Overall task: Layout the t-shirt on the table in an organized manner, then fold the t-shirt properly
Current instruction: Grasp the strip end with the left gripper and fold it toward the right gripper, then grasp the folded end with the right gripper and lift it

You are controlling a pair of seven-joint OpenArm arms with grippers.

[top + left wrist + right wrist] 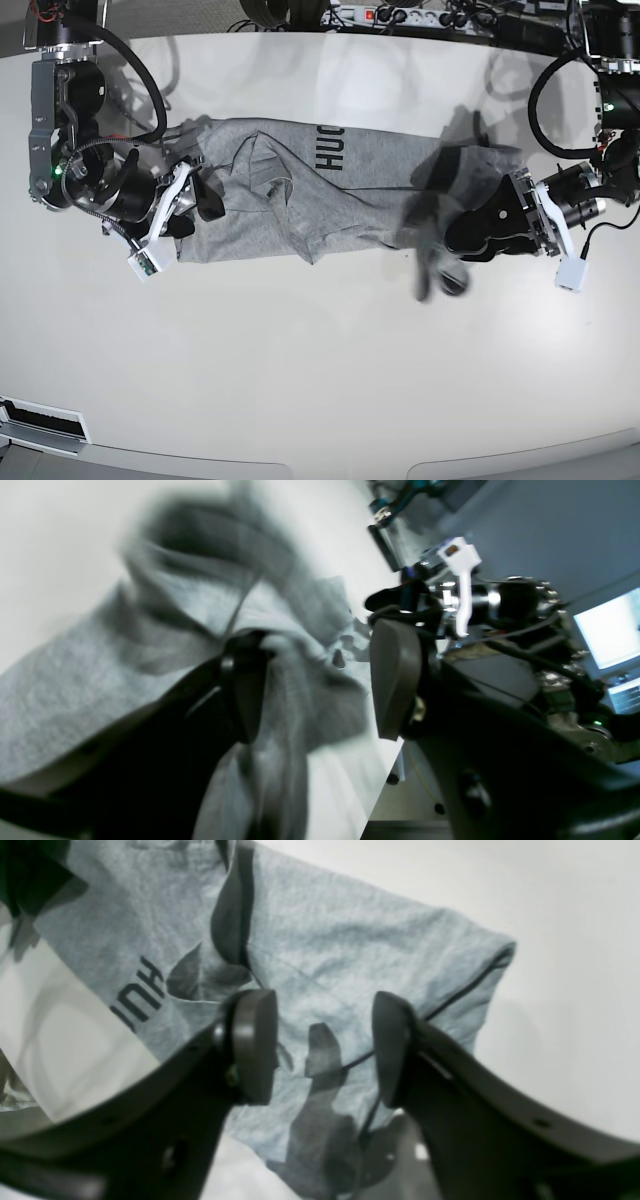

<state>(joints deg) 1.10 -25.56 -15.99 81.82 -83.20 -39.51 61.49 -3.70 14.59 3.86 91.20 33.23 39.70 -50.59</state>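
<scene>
The grey t-shirt (350, 200) lies stretched sideways across the white table (320, 380), rumpled, with black lettering (330, 150) showing near its far edge. My left gripper (455, 238) is at the shirt's right end. In the left wrist view my left gripper (320, 685) has its jaws wide apart, and blurred cloth (290, 690) is bunched against one finger (245, 690). My right gripper (200, 200) is at the shirt's left end. In the right wrist view my right gripper (325, 1045) is open well above the shirt (350, 940).
A power strip and cables (400, 15) run along the far table edge. The table edge (385, 760) shows close beside my left gripper, with floor beyond. A lit monitor (610, 630) stands off the table. White camera mounts (570, 270) stick out from both wrists.
</scene>
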